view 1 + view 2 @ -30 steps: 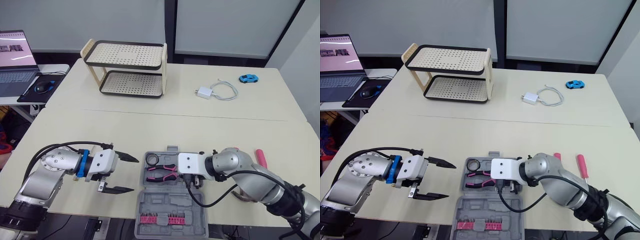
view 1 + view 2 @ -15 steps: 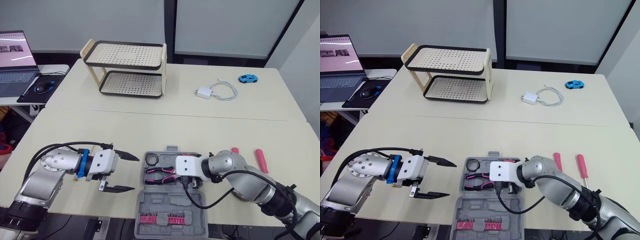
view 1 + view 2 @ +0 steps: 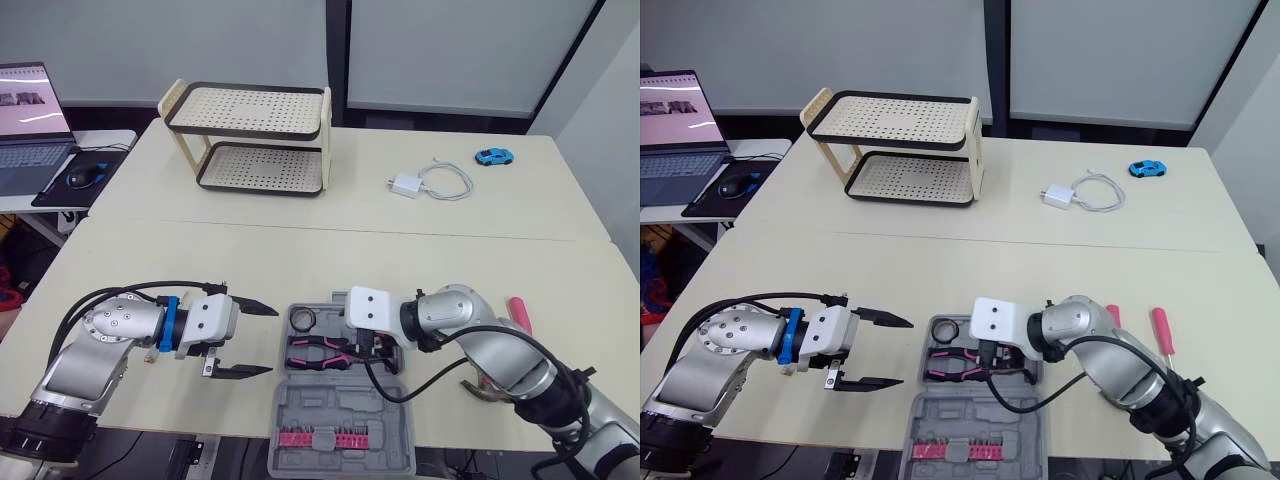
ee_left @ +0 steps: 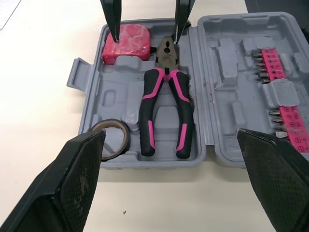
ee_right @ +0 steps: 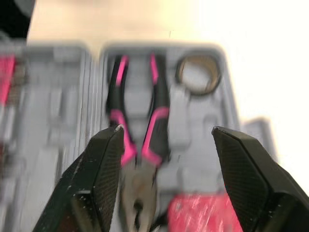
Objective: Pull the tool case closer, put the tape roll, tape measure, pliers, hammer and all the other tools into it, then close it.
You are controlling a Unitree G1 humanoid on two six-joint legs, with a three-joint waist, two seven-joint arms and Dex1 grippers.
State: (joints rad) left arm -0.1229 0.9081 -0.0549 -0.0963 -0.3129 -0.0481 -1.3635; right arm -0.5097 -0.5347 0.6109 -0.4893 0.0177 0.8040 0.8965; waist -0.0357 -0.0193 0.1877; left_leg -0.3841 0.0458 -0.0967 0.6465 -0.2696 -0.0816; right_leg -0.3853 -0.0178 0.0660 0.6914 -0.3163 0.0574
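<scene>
The grey tool case point(image 3: 340, 400) lies open at the table's front edge, with a strip of pink bits point(image 4: 285, 96) in its near half. Its far half holds the tape roll point(image 4: 113, 140), the pink-handled pliers point(image 4: 164, 111) and the pink tape measure point(image 4: 127, 42). My right gripper point(image 5: 166, 179) hangs open just above the pliers' head and the tape measure, with nothing in it. My left gripper point(image 3: 245, 340) stands open on the left of the case, level with the tape roll, also holding nothing. A pink screwdriver and the pink-handled hammer lie on the table by my right arm, the hammer partly hidden under it.
A two-tier perforated rack point(image 3: 255, 135) stands at the back left. A white charger with its cable point(image 3: 410, 185) and a blue toy car point(image 3: 495, 157) lie at the back right. A laptop point(image 3: 30, 120) and a mouse point(image 3: 83, 177) sit on a side table to the left.
My right gripper has shifted a little left and away from me over the case's far half. The left gripper has stayed in place.
</scene>
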